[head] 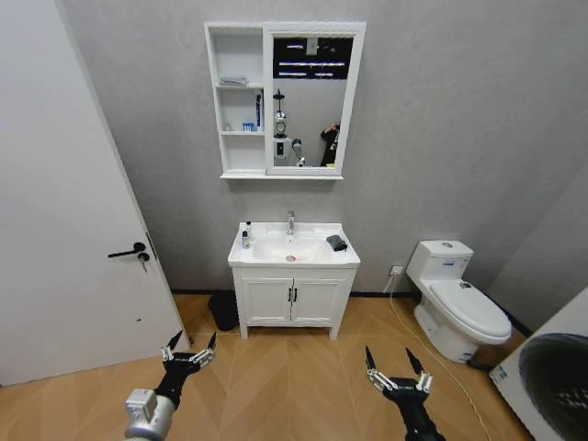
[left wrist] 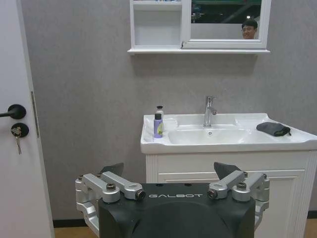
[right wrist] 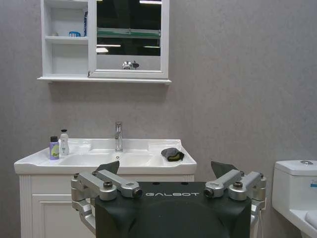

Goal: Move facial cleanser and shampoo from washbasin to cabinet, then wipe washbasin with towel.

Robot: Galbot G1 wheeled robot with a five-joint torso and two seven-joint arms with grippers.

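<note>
Standing well short of white ceramic washbasin point(head: 294, 248), left hand point(head: 186, 352) and right hand point(head: 398, 374) both spread, empty; two small bottles point(left wrist: 158, 125) crowd basin's left rear corner, so grabbing one risks toppling other.

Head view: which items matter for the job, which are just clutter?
Job items: washbasin; two bottles on its left rim; dark towel on its right rim; wall cabinet; left gripper and right gripper, both open, low over the floor.

Clutter: toilet; door; floor cupboard.
</note>
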